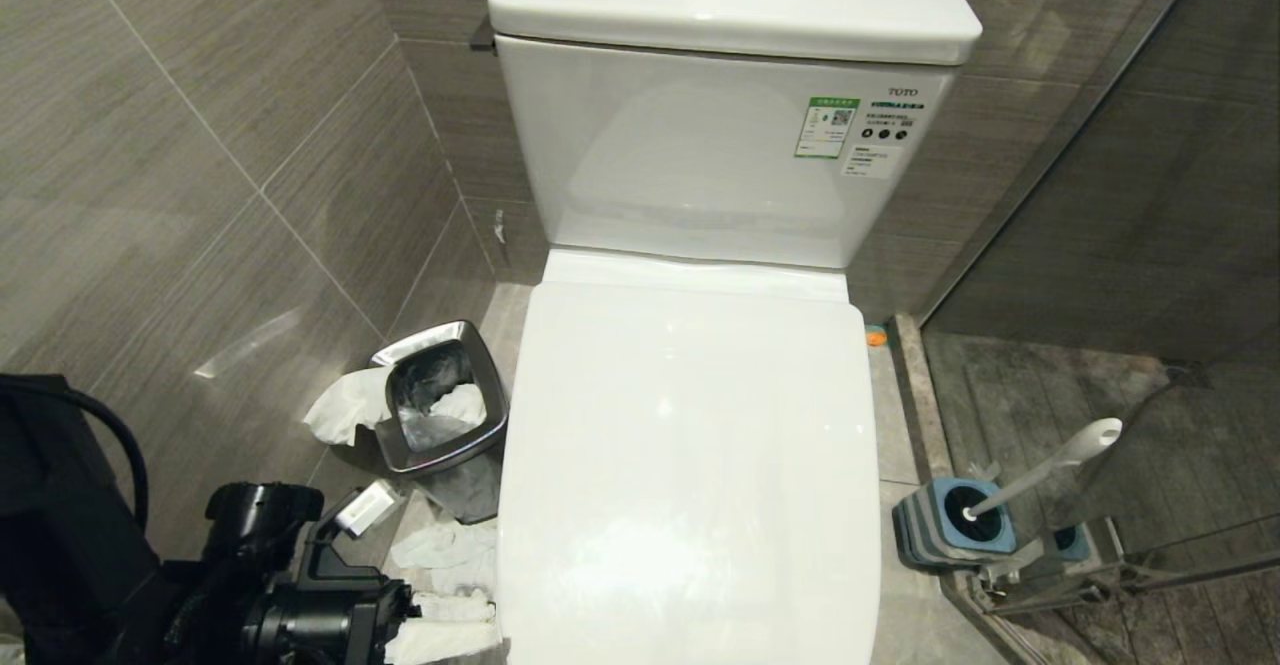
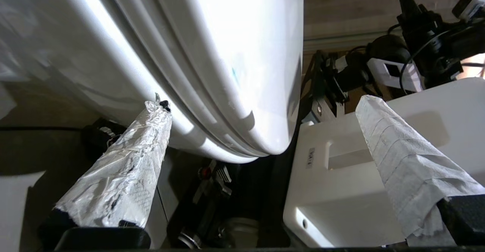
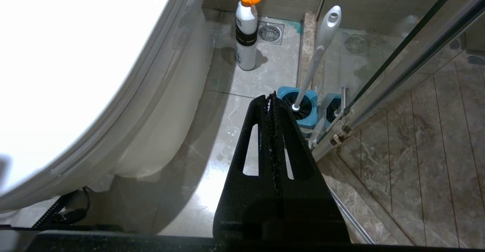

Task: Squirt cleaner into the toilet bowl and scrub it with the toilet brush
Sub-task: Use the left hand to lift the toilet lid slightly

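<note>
Left gripper (image 2: 261, 123) spread wide, empty, low at near left beside the toilet's near edge; paper-wrapped fingers (image 2: 125, 168), one tip just against the curved rim under the lid (image 2: 235, 55). Right gripper (image 3: 272, 100) pressed fully shut, empty, near right of the toilet, pointing over the floor (image 3: 227, 138) toward the brush.

Lid (image 1: 690, 465) down flat, hiding the bowl. Tank (image 1: 700, 145) behind it at far centre, stickers on its right front.

Brush (image 1: 1040, 475) standing head-down in its blue holder (image 1: 940, 535) at right, handle leaning right, beside the glass shower door (image 1: 1150, 245). White bottle (image 3: 245, 32) with orange cap upright on the floor, far right of the toilet, near a floor drain (image 3: 269, 33).

Steel bin (image 1: 440, 405) left of the toilet, holding crumpled paper; more white paper (image 1: 345, 405) scattered on the floor around it and near the left gripper.
</note>
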